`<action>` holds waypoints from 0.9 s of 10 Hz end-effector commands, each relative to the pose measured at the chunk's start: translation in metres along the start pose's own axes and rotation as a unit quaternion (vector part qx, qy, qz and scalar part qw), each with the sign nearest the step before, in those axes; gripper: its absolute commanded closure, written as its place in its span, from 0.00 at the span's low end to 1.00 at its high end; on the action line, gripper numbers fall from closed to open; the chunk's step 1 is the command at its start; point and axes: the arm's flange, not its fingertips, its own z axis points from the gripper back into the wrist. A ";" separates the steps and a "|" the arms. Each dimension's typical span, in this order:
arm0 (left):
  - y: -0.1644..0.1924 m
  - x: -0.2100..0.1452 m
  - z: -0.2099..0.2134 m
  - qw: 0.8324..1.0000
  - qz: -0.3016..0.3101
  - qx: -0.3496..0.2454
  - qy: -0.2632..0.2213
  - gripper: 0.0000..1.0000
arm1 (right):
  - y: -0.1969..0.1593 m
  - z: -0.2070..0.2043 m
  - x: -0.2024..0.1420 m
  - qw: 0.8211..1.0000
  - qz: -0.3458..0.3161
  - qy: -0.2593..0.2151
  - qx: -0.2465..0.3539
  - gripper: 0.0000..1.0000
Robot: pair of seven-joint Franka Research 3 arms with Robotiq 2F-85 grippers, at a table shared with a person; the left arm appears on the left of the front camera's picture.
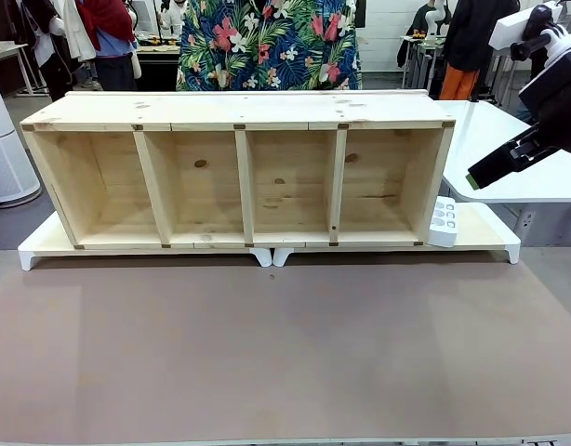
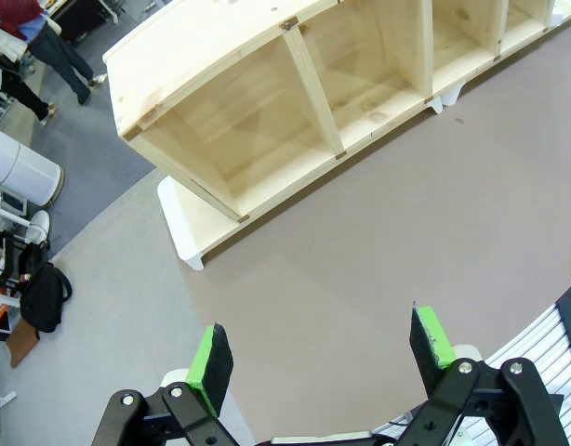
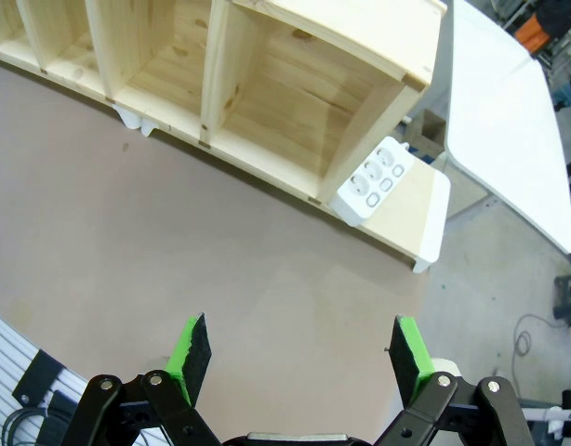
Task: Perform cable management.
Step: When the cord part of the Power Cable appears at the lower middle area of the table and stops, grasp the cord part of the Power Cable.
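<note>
Hovering released over the tabletop [image 1: 267,344], left end effector [image 2: 315,321] and right end effector [image 3: 300,321] face the shelf [image 1: 239,111]; which way the cable lies is unclear.

Front faces shelf [image 1: 239,177]; wrists overhead, sharing it.

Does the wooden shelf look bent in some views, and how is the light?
Left wrist view: the wooden shelf bows clearly, a wide-angle effect. Right wrist view: its edges curve too. Front view: they stay straight; lighting is even, with soft shade inside the compartments.
</note>
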 end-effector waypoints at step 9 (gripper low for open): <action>0.000 0.000 0.001 1.000 0.003 0.001 -0.002 0.00 | 0.000 0.000 0.000 1.000 0.000 0.000 -0.001 0.00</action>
